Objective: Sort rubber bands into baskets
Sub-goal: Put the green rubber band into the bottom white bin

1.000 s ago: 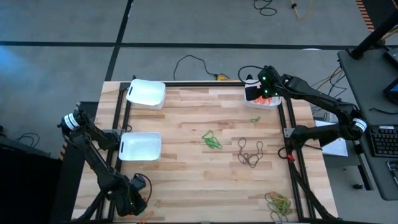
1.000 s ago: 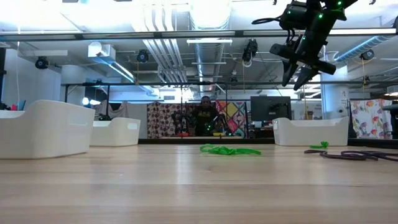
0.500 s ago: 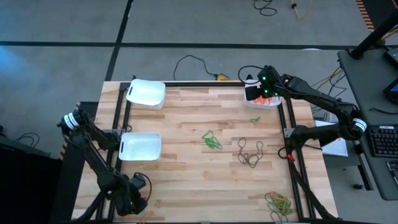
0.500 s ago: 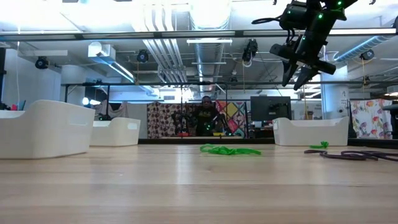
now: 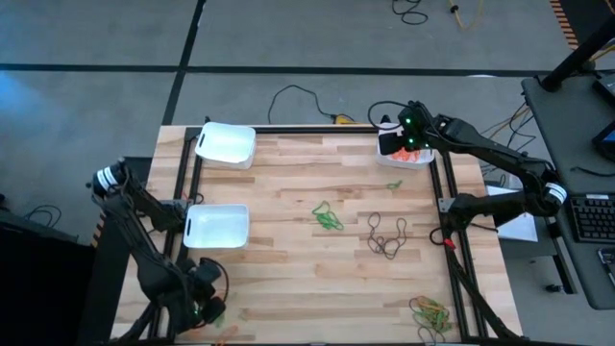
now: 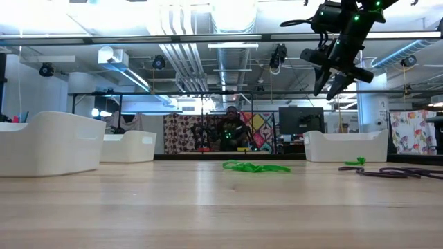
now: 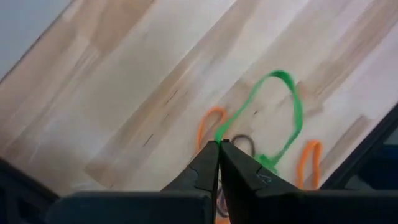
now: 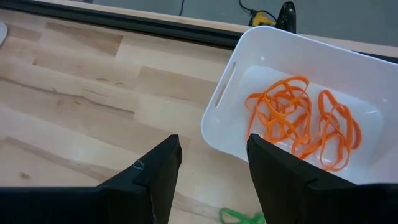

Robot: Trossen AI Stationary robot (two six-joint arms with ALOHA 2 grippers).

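Grippers first: we find the left gripper [image 7: 219,147] low at the table's [image 5: 288,192] 7 o'clock corner in the high view, fingers pinched together on a green rubber band [image 7: 283,115] whose loop stands out ahead of the tips. Under it on the wood we see two orange bands [image 7: 210,121] and a dark band [image 7: 244,142], close together. Right gripper [image 8: 211,177] hangs above the far-right basket [image 8: 273,50] at about 1 o'clock on the table, fingers part open and holding nothing; in the low view it sits well above the basket rim. We count a tangle of orange bands [image 8: 298,118] lying inside that basket, and a scrap of green band [image 8: 239,216] on the wood just outside it. Two more baskets: one [image 5: 227,143] at 11 o'clock, one [image 5: 217,226] at 9 o'clock, both showing bare white from above. Loose on the table we note a green cluster [image 5: 327,216] near centre, a dark cluster [image 5: 388,236] toward 3 o'clock of it, and a mixed orange-green heap [image 5: 430,311] at the 5 o'clock corner. In the low view a person [image 6: 230,128] shows in the room beyond the table.
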